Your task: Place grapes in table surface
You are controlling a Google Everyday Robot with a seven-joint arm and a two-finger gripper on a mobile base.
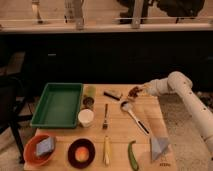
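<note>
Grapes (133, 92) are at the gripper (141, 90) near the far edge of the table surface (120, 141); I cannot tell whether it clasps them or has lifted them.

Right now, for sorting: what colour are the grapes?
Dark reddish-brown grapes, camera view; gripper at them, whether clasping them I cannot tell.

Your gripper (142, 90) is at the far right edge of the table surface (119, 134), right by the grapes (133, 92); the spoon (134, 116) lies nearer you, the green tray (58, 104) well left
</note>
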